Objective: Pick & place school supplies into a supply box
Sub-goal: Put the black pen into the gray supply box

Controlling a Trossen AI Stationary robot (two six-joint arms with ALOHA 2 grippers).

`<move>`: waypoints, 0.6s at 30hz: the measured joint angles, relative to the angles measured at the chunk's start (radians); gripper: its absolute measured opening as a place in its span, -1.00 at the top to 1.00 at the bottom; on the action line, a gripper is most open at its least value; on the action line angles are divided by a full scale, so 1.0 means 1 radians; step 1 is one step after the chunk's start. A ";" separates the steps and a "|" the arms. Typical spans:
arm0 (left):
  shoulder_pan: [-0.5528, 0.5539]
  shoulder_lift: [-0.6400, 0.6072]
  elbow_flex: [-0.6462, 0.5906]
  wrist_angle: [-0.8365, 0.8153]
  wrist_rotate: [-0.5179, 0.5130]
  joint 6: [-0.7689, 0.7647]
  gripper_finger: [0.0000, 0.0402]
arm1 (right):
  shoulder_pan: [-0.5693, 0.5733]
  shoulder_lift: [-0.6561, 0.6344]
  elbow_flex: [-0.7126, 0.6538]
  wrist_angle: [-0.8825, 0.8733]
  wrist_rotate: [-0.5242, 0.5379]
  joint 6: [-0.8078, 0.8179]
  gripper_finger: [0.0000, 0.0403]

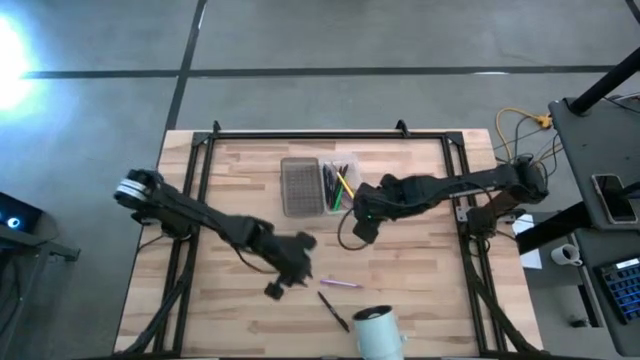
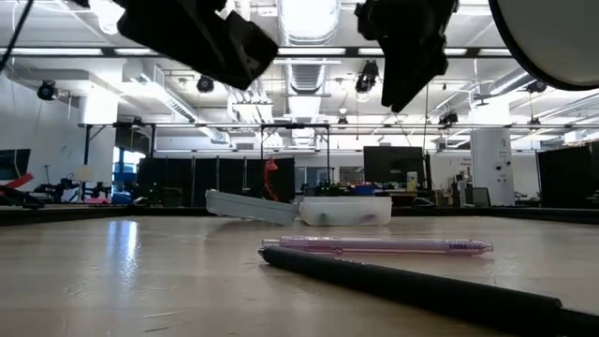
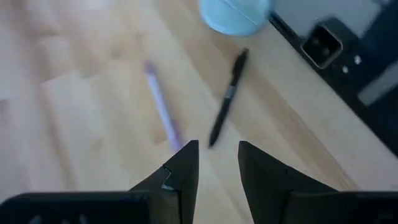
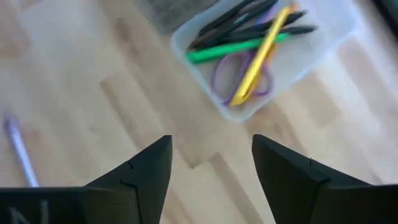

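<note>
The translucent plastic supply box (image 1: 339,185) lies open near the far edge of the pale wooden table (image 1: 240,170), its grey mesh lid (image 1: 299,186) flat beside it; inside sit a yellow marker (image 4: 260,55), a green marker (image 4: 233,48), dark pens (image 4: 239,22) and purple-handled scissors (image 4: 239,76). The right gripper (image 1: 362,222) hangs just beside the box's near end, fingers spread wide and empty. The left gripper (image 1: 285,280) hovers over open tabletop, fingers apart with nothing between them, near a thin pink pen (image 1: 341,283) and a black pen (image 1: 333,310). A light blue cylindrical cup (image 1: 377,331) stands at the near edge.
</note>
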 joint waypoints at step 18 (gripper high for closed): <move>-0.090 0.448 0.336 0.007 0.038 0.187 0.51 | 0.025 -0.078 -0.048 -0.092 0.086 0.101 -0.07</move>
